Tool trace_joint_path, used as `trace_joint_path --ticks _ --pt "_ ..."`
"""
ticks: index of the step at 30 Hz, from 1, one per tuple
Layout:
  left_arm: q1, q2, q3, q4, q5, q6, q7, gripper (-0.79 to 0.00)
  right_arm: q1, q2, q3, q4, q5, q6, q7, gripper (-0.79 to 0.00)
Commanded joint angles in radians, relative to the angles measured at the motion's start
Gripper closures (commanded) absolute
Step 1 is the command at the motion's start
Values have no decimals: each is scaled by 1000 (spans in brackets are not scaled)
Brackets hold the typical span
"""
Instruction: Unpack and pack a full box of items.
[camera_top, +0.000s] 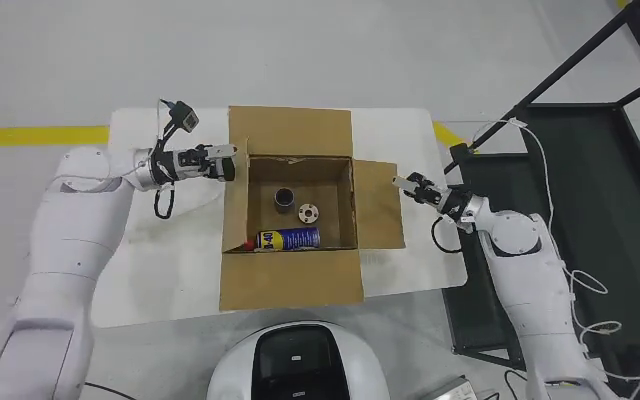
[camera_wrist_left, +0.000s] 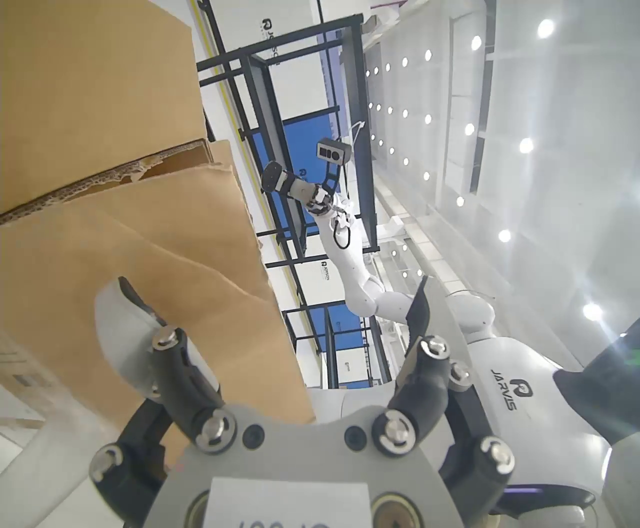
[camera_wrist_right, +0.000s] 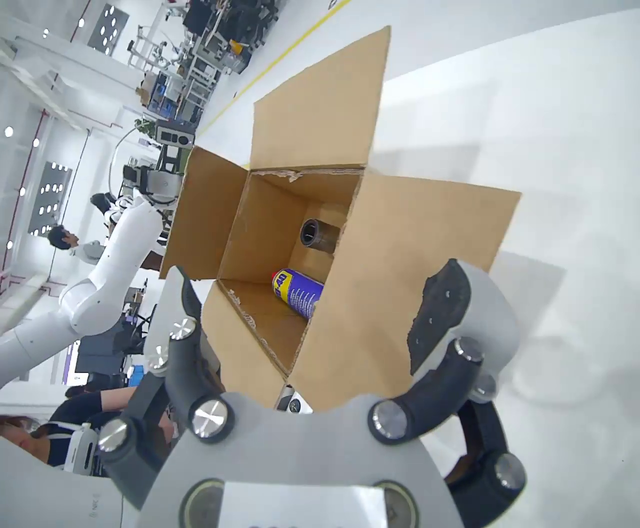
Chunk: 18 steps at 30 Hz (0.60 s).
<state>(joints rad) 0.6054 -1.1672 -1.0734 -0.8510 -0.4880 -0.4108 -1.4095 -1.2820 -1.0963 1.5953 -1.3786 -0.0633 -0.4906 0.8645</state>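
Note:
An open cardboard box (camera_top: 290, 285) stands mid-table with its left flap standing up and the other three folded outward. Inside lie a blue and yellow spray can (camera_top: 289, 239) along the near wall, a dark short tube (camera_top: 285, 197) and a small round metal part (camera_top: 307, 212). The right wrist view looks into the box at the can (camera_wrist_right: 297, 295) and the tube (camera_wrist_right: 317, 235). My left gripper (camera_top: 228, 163) is open beside the left flap (camera_wrist_left: 165, 250), holding nothing. My right gripper (camera_top: 403, 183) is open at the outer edge of the right flap (camera_wrist_right: 400, 260), its fingertips (camera_wrist_right: 442, 300) on either side of that flap.
The white table (camera_top: 165, 270) has bare surface to the left of the box and a narrow strip to its right. A black metal rack (camera_top: 580, 190) stands just past the table's right edge, behind my right arm.

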Motion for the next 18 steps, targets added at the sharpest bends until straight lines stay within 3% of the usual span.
trace_joint_path --ticks 1,8,12,18 --pt "-3 -6 29 0 2 -6 6 -785 20 0 -19 57 -18 17 -1 -785" --pt "-7 -14 87 10 21 -28 28 -785 60 -3 -81 164 -3 -5 27 -785" --pt "-11 -10 104 30 58 -49 49 -785 53 -6 -101 163 158 -78 107 -785" --pt "-16 -7 109 73 44 -70 70 -785 13 11 -65 -6 196 -173 188 -785"
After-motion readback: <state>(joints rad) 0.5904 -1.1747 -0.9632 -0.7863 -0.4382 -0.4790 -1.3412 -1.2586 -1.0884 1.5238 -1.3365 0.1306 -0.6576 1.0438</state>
